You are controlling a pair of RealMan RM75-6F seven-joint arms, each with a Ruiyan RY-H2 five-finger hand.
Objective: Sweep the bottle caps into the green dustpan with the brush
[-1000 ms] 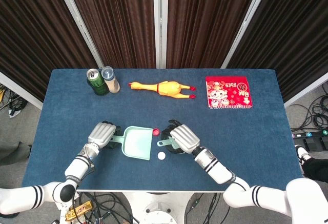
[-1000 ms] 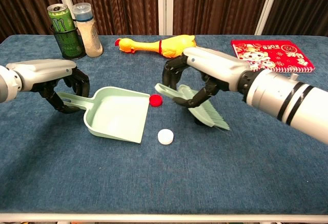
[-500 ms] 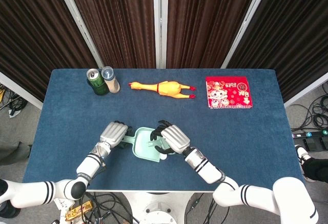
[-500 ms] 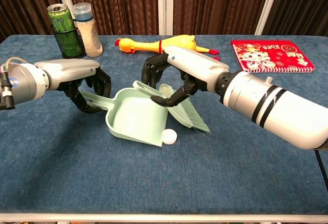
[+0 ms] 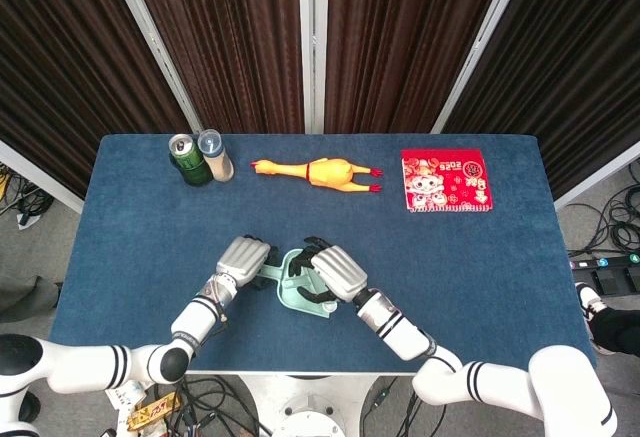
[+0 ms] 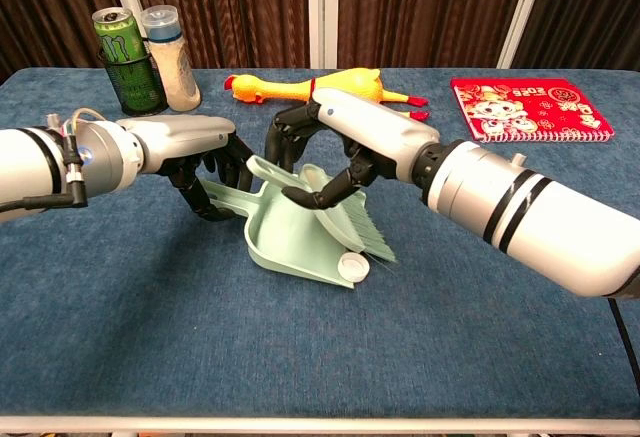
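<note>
Since a moment ago the right hand (image 6: 335, 152), gripping the brush (image 6: 345, 212), has swept inward while the left hand (image 6: 205, 167) pushes the held green dustpan (image 6: 285, 242) rightward, leaving the white cap (image 6: 352, 267) at its lip, almost collected.

the dustpan (image 6: 290, 239) sat near the table's (image 6: 120, 337) front middle, brush (image 6: 352, 219) over its right side, a bottle cap (image 6: 352, 267) at its lip. can (image 6: 125, 47), bottle (image 6: 168, 42), rubber chicken (image 6: 310, 87) and notebook (image 6: 525, 107) lined the back.

My head camera looks steeply down from above; my chest camera views low, close, forward. Both share the blue table (image 5: 140, 217) from 6 o'clock.
</note>
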